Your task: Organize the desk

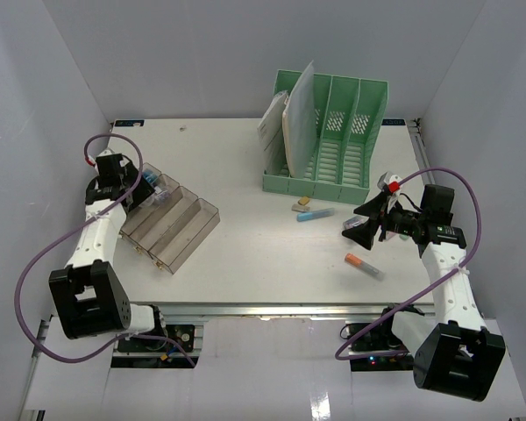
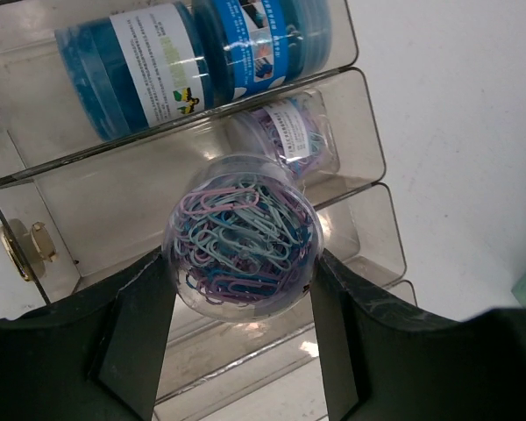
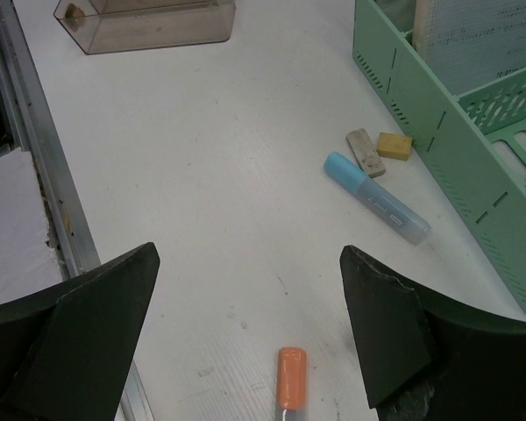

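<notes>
1. The left gripper (image 2: 241, 294) is clamped on a clear round tub of paper clips (image 2: 243, 232), one finger against each side. The right gripper (image 3: 248, 263) is spread wide with nothing between its fingers, and it hangs above small things on the tabletop.
2. The desk (image 1: 237, 250) is the white surface under everything. It fills the space between the grey walls, with a metal rail (image 1: 272, 309) along its near edge by the arm bases.
3. A green file rack (image 1: 333, 140) stands at the far side, right of centre. White papers (image 1: 294, 118) lean in its leftmost slots.
4. A clear stepped tray (image 1: 171, 228) lies at an angle on the left. The held tub sits over its upper steps.
5. Blue-labelled containers (image 2: 158, 61) fill the tray's top compartment. A second tub of clips (image 2: 285, 132) lies in the next one.
6. A blue marker (image 3: 377, 197) lies just in front of the rack.
7. An orange marker (image 3: 291, 377) lies nearer the rail, apart from the blue one.
8. A tan eraser (image 3: 366, 152) and a yellow eraser (image 3: 394, 146) lie side by side between the blue marker and the rack.
</notes>
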Controlling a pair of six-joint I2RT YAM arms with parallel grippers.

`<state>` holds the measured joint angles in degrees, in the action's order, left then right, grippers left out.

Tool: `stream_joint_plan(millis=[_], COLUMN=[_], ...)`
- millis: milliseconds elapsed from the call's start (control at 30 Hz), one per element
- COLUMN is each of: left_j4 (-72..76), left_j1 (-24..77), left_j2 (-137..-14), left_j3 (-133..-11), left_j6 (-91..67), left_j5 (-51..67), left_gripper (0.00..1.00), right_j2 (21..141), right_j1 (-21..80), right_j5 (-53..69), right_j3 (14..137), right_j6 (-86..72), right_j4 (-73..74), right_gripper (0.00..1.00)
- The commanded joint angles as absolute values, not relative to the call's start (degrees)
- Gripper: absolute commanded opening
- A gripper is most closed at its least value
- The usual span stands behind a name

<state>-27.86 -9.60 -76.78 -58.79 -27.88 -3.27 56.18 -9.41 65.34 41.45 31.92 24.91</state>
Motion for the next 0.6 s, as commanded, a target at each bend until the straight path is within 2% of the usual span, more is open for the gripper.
stream_joint_plan(millis=[0,567], left_j4=[-26.8,-27.1], left_j1=[-10.4,-11.2], left_j2=[-79.6,-88.4], left_j3=[-61.4,-65.0], left_j6=[-28.2,-25.8], left_j5=[-5.3,-6.3], left_gripper=[0.31,0.41], right_j2=[55.5,55.8], right_j1=[-9.7,-9.7], right_j5=[66.7,65.7], right_j3=[41.5,41.4], right_j6=[32.1,32.3], right_j4=[23.8,23.7], right_gripper=[0.9,0.9])
